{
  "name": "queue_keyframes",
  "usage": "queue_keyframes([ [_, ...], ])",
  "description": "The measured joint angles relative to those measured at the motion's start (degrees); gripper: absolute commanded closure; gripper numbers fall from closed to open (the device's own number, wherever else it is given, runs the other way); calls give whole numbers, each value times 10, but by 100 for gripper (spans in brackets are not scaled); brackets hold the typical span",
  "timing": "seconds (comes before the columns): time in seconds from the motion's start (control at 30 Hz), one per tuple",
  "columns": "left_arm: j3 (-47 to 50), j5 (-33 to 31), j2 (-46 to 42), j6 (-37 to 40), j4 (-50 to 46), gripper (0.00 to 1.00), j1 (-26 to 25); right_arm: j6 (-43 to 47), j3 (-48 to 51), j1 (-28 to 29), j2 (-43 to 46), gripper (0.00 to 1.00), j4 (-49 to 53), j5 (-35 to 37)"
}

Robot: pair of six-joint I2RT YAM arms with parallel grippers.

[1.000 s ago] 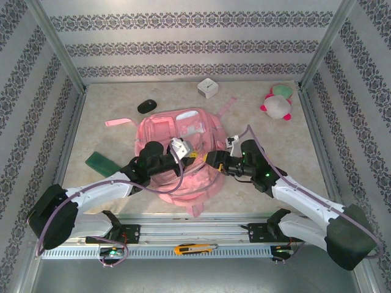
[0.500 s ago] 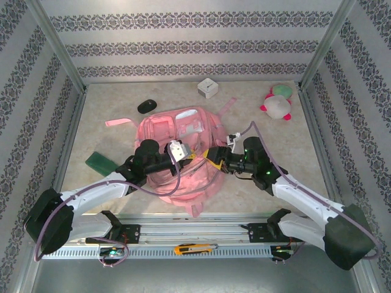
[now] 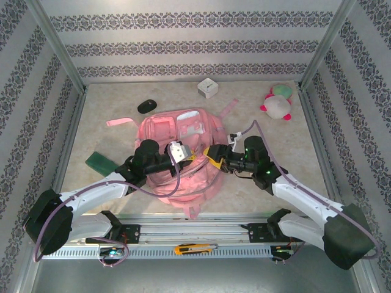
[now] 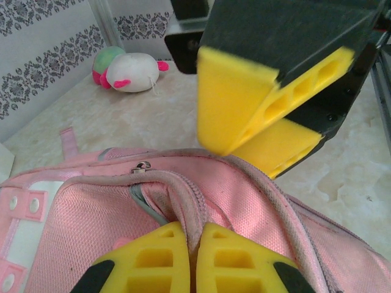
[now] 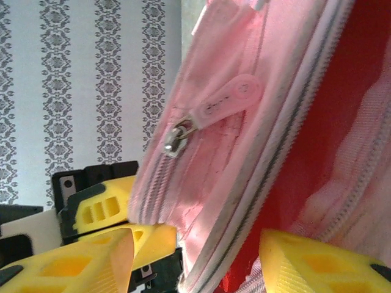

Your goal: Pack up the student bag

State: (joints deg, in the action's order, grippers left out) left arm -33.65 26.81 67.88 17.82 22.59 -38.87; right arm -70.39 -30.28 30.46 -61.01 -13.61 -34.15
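Observation:
The student bag [image 3: 174, 131] is a large pink backpack lying in the middle of the table, its top toward the arms. My left gripper [image 3: 186, 157] is shut on a fold of the bag's zipped rim [image 4: 183, 201], the yellow fingers [image 4: 153, 259] pinching the fabric. My right gripper [image 3: 214, 157] faces it from the right and is open. In the right wrist view the bag's pink rim [image 5: 244, 183] and red lining [image 5: 342, 140] pass between its spread fingers [image 5: 305, 265]. A zipper pull [image 5: 223, 104] hangs just above.
A pink-and-white plush toy [image 3: 278, 104] lies at the back right and a white cube [image 3: 208, 88] at the back centre. There is a black mouse [image 3: 146, 106] left of the bag and a green flat object [image 3: 101, 162] near the left arm. An orange knife [image 3: 194, 248] rests on the front rail.
Both grippers have hardly moved over the bag's top edge, and the right one has stayed close to the left. The left grip has held.

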Motion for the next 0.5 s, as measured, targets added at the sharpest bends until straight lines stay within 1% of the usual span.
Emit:
queue_keyframes([
  [0.17,0,5,0,4,-3,100,0,-29,-2,1,-36,58,-25,-9],
  [0.27,-1,15,0,21,-17,100,0,-39,-7,3,-51,66,-34,-9],
  [0.3,-2,17,0,29,-23,100,1,-43,-8,5,-54,71,-38,-9],
  [0.4,-11,21,0,52,-46,100,6,-58,-7,9,-62,91,-51,-7],
  [0.5,-21,21,0,67,-66,100,11,-73,-3,19,-59,100,-70,11],
])
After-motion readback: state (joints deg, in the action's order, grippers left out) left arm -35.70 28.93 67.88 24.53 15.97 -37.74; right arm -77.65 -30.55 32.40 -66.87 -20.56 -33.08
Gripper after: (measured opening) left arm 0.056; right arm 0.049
